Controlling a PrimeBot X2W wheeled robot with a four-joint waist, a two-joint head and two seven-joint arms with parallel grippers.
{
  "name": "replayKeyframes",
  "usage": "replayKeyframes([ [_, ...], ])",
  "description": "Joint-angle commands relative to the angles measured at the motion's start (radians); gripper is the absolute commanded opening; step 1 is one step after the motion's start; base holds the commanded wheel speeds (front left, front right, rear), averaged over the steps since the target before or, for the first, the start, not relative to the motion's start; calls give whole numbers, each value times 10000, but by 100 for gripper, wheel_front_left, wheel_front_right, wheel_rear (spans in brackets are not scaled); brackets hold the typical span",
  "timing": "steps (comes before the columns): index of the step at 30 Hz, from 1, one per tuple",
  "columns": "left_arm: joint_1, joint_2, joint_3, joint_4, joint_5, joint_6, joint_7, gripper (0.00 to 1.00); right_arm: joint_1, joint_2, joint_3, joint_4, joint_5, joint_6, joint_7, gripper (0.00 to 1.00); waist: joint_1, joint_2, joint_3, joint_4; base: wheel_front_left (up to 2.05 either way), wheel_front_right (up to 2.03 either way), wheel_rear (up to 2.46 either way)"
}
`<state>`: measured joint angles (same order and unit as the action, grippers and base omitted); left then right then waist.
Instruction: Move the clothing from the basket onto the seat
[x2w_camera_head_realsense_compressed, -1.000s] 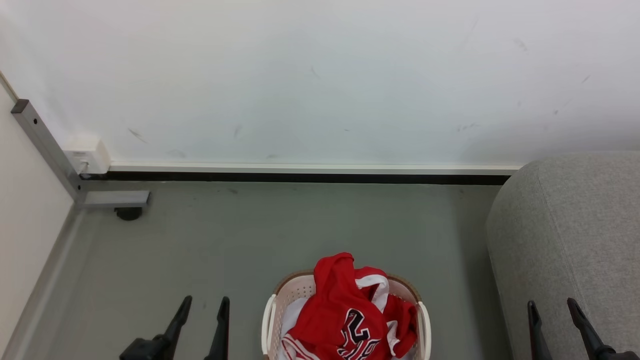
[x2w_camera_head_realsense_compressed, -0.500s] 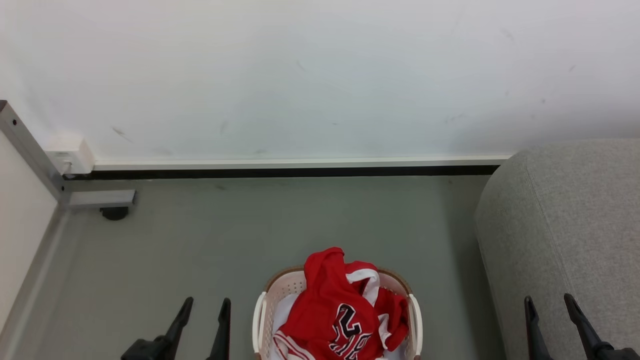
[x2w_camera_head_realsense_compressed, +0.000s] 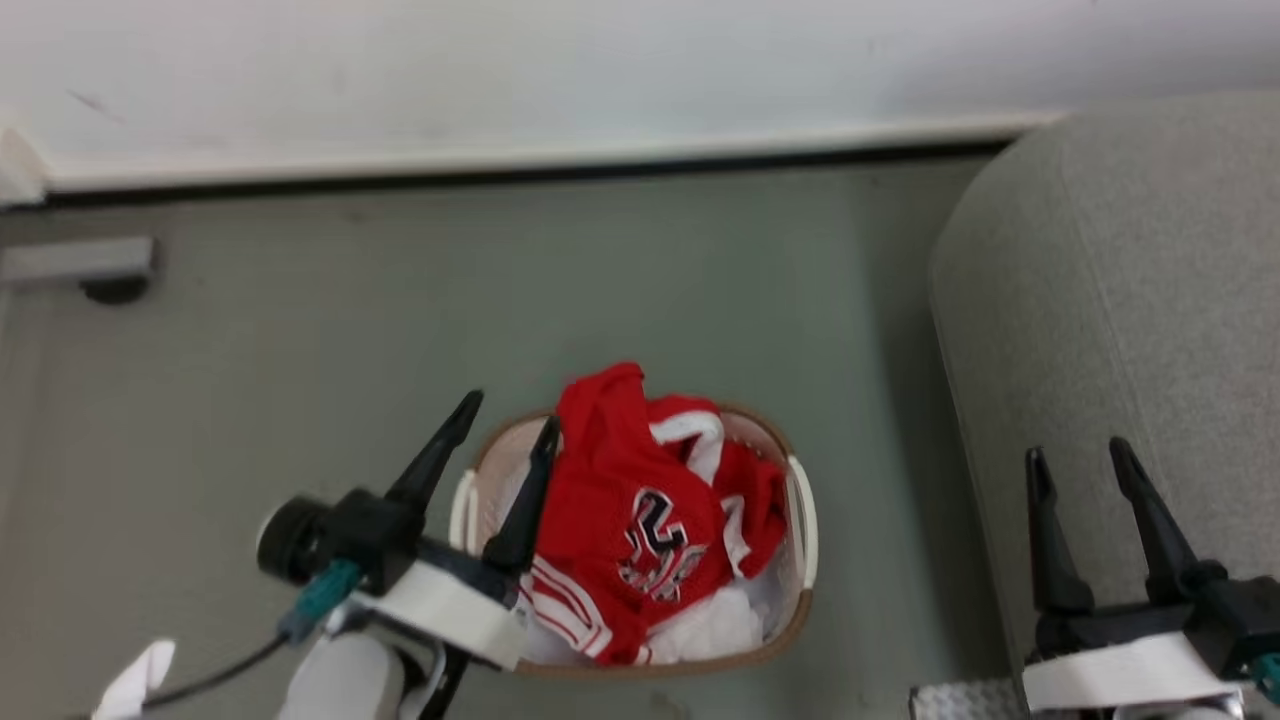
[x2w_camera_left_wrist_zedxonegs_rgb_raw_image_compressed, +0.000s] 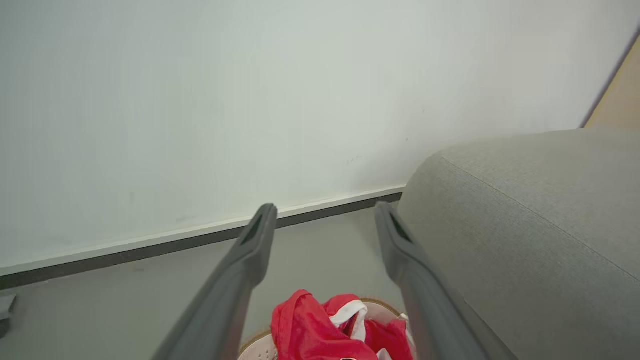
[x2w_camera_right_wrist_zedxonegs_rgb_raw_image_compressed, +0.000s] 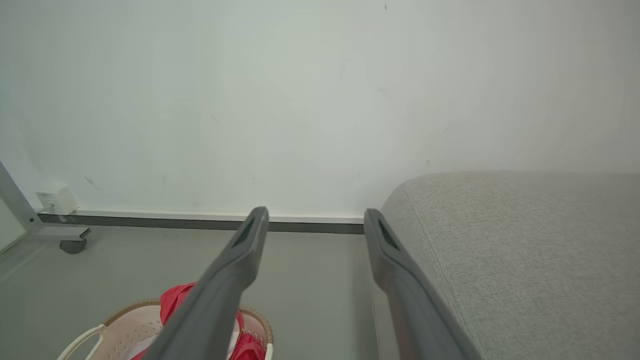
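Red clothing (x2w_camera_head_realsense_compressed: 640, 505) with white trim and black-and-white numerals is heaped in the oval white basket (x2w_camera_head_realsense_compressed: 800, 525) with a brown rim, on the floor at the lower middle of the head view. My left gripper (x2w_camera_head_realsense_compressed: 508, 412) is open above the basket's left rim, one finger over the rim by the clothing, nothing between its fingers. The left wrist view has the clothing (x2w_camera_left_wrist_zedxonegs_rgb_raw_image_compressed: 320, 330) low between the fingers of the left gripper (x2w_camera_left_wrist_zedxonegs_rgb_raw_image_compressed: 325, 210). The grey seat (x2w_camera_head_realsense_compressed: 1130, 300) rises at the right. My right gripper (x2w_camera_head_realsense_compressed: 1080, 455) stands open in front of it. The right wrist view shows the right gripper (x2w_camera_right_wrist_zedxonegs_rgb_raw_image_compressed: 315, 212), basket (x2w_camera_right_wrist_zedxonegs_rgb_raw_image_compressed: 115, 325) and seat (x2w_camera_right_wrist_zedxonegs_rgb_raw_image_compressed: 525, 250).
A white wall with a white and black skirting (x2w_camera_head_realsense_compressed: 500, 165) runs along the back. A metal frame foot on a castor (x2w_camera_head_realsense_compressed: 90, 270) stands at the far left of the grey floor. Open floor lies between basket and wall.
The head camera has tilted down, so wall and basket sit differently in view. My left arm has swung right to the basket's left rim. Both grippers stay open.
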<state>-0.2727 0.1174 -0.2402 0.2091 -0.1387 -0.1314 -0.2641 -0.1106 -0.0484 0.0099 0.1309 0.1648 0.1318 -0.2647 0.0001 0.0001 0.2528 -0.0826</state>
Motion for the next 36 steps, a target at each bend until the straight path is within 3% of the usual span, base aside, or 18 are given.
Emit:
replayKeyframes([
  [1,-714,328,-429,131,-81,18,-7,100,-503,-36,172,-165,143,-21,3,100,-1,-1,1579,-621,0,0,0],
  [7,-2169,791,-1397,757,-25,19,-5,100,-1237,-34,459,-506,408,-21,5,100,-1,-1,2882,-1004,0,0,0],
  [12,-3466,838,-2025,2342,204,18,74,100,-1760,-27,661,-688,511,-21,3,100,-1,-1,3817,-1194,0,0,0],
  [19,-4760,477,-2243,4219,375,94,533,100,-2252,-27,820,-986,686,-21,3,100,-1,-1,4764,-1345,0,0,0],
  [29,-5787,458,-2093,6277,467,1021,1520,100,-2567,-30,975,-1313,796,-21,3,100,-1,-1,5629,-1422,0,0,0],
  [36,-6182,551,-2157,6970,450,1031,1300,100,-2650,-30,1008,-1458,801,-21,5,100,-1,-1,6074,-1544,0,0,0],
])
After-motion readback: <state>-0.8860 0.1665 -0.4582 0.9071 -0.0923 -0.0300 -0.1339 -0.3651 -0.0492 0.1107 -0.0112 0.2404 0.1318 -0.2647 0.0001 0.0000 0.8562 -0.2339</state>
